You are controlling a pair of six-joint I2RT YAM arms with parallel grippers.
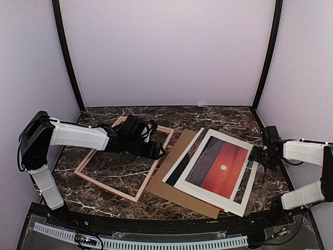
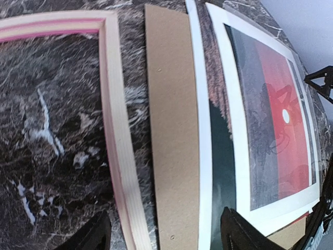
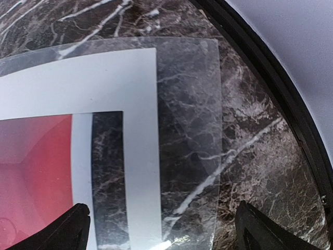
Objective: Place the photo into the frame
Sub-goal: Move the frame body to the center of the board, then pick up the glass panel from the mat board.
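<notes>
Overhead: the photo (image 1: 221, 167) lies face-up on the table (image 1: 208, 115), at 3 o'clock from the frame (image 1: 104, 186), partly covering a brown board (image 1: 179, 197).
Left wrist: left fingers (image 2: 91, 237) spread above the frame's rail.
Right wrist: right fingers (image 3: 65, 229) spread over a clear sheet (image 3: 192, 104).

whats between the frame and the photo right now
The plain brown backing board lies between the frame and the photo, with a thin strip of marble table showing beside the frame. The left wrist view shows it best.
</notes>
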